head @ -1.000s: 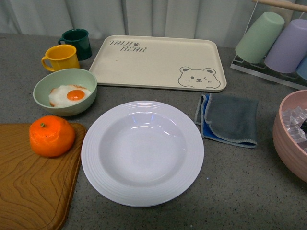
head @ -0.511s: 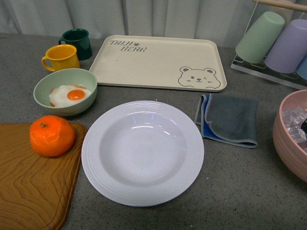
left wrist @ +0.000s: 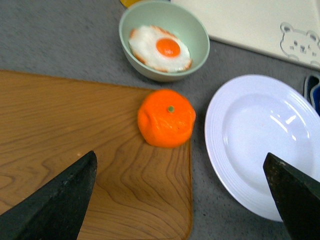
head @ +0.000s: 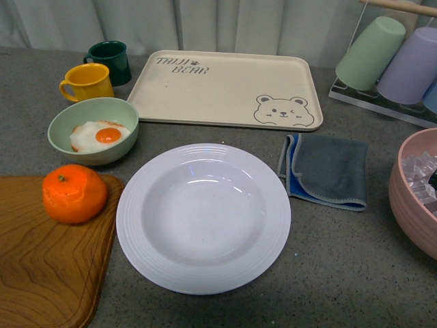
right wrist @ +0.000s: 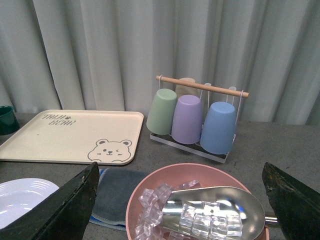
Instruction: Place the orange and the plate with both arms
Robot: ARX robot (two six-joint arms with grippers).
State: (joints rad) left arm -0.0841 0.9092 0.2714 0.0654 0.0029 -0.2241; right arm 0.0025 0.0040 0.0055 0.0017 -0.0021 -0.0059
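Note:
The orange rests on the far right corner of a wooden cutting board; the left wrist view shows the orange too, green stem spot up. To its right on the grey table lies the white deep plate, bare inside, its ridged rim a short gap from the board. My left gripper hangs open above the board's right edge, short of the orange, nothing between its fingers. My right gripper is open short of a pink bowl. Neither arm shows in the front view.
A pale green bowl with a fried egg sits behind the orange. Yellow mug and dark green mug stand far left. Beige bear tray lies behind the plate, grey cloth to its right. Pink bowl holds ice and scoop; cup rack behind.

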